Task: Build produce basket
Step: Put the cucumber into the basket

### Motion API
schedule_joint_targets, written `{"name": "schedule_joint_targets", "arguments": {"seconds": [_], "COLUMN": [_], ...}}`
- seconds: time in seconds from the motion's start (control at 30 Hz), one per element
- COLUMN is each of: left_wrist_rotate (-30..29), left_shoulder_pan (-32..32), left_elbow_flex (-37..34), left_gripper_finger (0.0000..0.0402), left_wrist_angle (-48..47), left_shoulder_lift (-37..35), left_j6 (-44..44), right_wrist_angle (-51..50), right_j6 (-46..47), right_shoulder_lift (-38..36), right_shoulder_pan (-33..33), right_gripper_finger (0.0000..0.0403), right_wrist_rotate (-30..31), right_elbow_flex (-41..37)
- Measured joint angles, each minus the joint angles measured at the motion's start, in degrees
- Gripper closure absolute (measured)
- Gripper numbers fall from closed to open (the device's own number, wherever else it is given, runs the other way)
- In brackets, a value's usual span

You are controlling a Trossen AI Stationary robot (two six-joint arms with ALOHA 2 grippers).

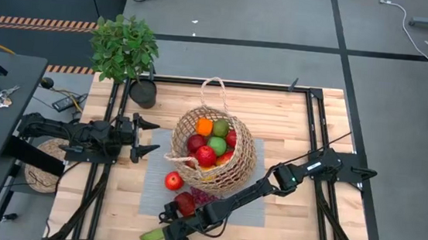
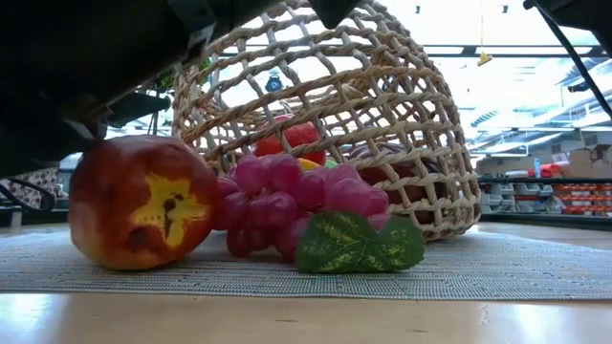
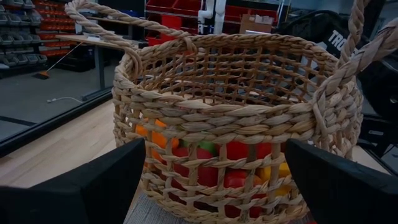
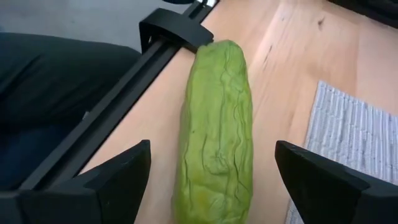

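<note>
The wicker basket (image 1: pixel 215 147) stands on its base on the grey mat, with red, green and orange produce inside it; it also fills the left wrist view (image 3: pixel 236 118). On the mat in front of it lie a red apple (image 1: pixel 174 181), a darker apple (image 2: pixel 139 201) and purple grapes (image 2: pixel 296 201). A green cucumber (image 4: pixel 217 130) lies on the bare wood by the table's near edge (image 1: pixel 153 235). My right gripper (image 4: pixel 212 149) is open and slants down over the cucumber, one finger on each side, not touching it. My left gripper (image 1: pixel 146 139) waits open, level, just left of the basket.
A leafy potted plant (image 1: pixel 127 50) in a black pot (image 1: pixel 143 92) stands at the table's far left. The black frame rail (image 4: pixel 118 124) runs along the near edge right beside the cucumber. The grey mat (image 4: pixel 354 143) ends just to the cucumber's other side.
</note>
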Motion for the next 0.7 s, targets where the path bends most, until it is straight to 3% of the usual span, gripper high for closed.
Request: {"name": "schedule_joint_targets", "arguments": {"seconds": [0.17, 0.53, 0.7], "left_wrist_rotate": [0.0, 0.0, 0.0], "left_shoulder_pan": [-0.02, -0.02, -0.01], "left_elbow_flex": [-0.02, 0.0, 0.0], "left_gripper_finger": [0.001, 0.001, 0.001], "left_wrist_angle": [-0.01, 0.01, -0.01], "left_shoulder_lift": [0.01, -0.01, -0.01], "left_j6": [0.0, 0.0, 0.0], "right_wrist_angle": [-0.1, -0.14, -0.68], "right_j6": [0.26, 0.41, 0.51], "right_shoulder_lift": [-0.01, -0.01, -0.43], "right_shoulder_pan": [0.0, 0.02, 0.13], "right_gripper_finger": [0.0074, 0.0202, 0.0237], "right_wrist_rotate": [0.89, 3.23, 4.56], "right_elbow_flex": [-0.11, -0.13, 0.0]}}
